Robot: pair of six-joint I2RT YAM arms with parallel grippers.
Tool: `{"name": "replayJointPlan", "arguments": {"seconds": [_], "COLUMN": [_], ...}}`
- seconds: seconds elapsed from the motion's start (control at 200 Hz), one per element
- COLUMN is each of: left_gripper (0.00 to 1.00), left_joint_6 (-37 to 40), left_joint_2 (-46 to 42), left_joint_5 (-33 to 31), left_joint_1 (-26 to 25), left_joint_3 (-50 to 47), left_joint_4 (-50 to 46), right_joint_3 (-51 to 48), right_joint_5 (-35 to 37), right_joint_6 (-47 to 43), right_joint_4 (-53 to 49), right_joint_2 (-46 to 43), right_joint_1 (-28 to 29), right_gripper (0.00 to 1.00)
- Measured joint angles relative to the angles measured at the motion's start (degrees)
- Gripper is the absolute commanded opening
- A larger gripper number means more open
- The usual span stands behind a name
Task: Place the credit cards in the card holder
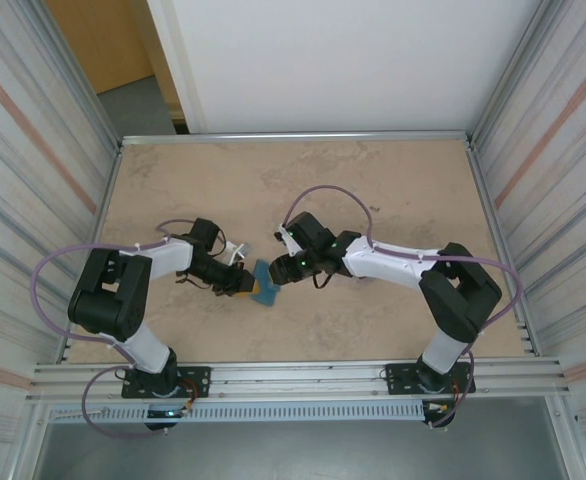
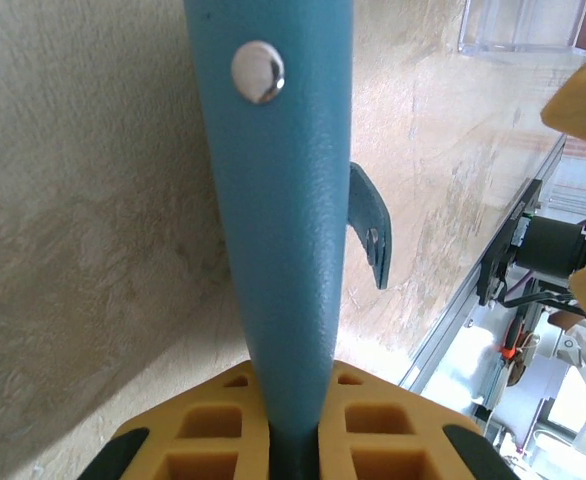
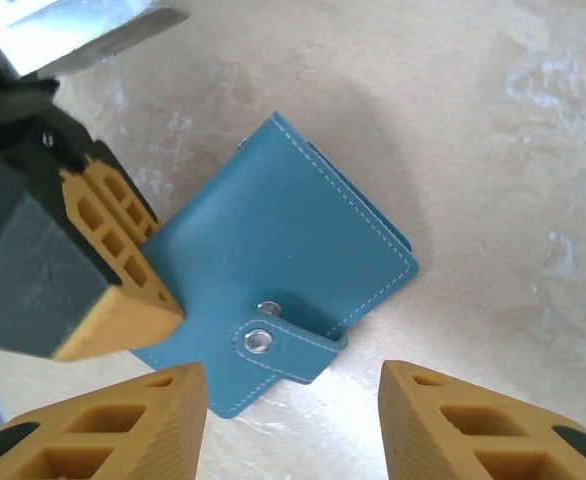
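The card holder [image 3: 283, 270] is hanging near the middle of the table [image 3: 533, 150], between the two arms. It is a teal-blue wallet with pale stitching, folded shut. Whether any edge of it is resting on the tabletop cannot be told. Its closing tab [image 3: 285, 347] is wrapping round one edge. The tab's silver snap is sitting beside the stud [image 3: 269, 308] on the wallet's face rather than on it. From the left wrist, the tab is curving free of the wallet's side.

The left gripper [image 2: 291, 400] is holding the wallet. Its yellow fingers [image 2: 373, 425] are pressing together on one edge, so the wallet is standing edge-on out of the jaws.

A clear plastic case [image 2: 518, 25] is lying on the table well apart from the wallet, beyond it as the left wrist camera looks. The aluminium rail [image 2: 473, 330] of the table's edge is running past to the side. Nothing is lying between the wallet and the right gripper.

The right gripper [image 3: 293, 385] is facing the wallet's flat side from close by, on the side with the tab. Its jaws are standing apart, wider than the tab. The wallet's tab corner is lying between its two yellow fingers [image 3: 103, 425] in that view. Neither finger is visibly touching the wallet, and they are holding nothing.
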Motion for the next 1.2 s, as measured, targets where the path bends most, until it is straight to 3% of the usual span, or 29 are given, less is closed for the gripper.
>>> {"name": "replayJointPlan", "arguments": {"seconds": [0.145,0.316,1.203], "left_gripper": [0.00,0.00,0.00], "left_joint_6": [0.0,0.0,0.0], "left_joint_2": [0.0,0.0,0.0], "left_joint_5": [0.0,0.0,0.0], "left_joint_1": [0.0,0.0,0.0], "left_joint_3": [0.2,0.2,0.5], "left_joint_4": [-0.3,-0.4,-0.9], "right_joint_3": [-3.8,-3.7,-0.9], "right_joint_5": [-0.4,-0.5,-1.7], "right_joint_6": [-8.0,-11.5,-12.2], "right_joint_4": [2.6,4.8,6.9], "right_joint_2": [0.2,0.6,6.3], "right_joint_1": [0.6,1.0,1.4], "right_gripper": [0.38,0.29,0.14]}}
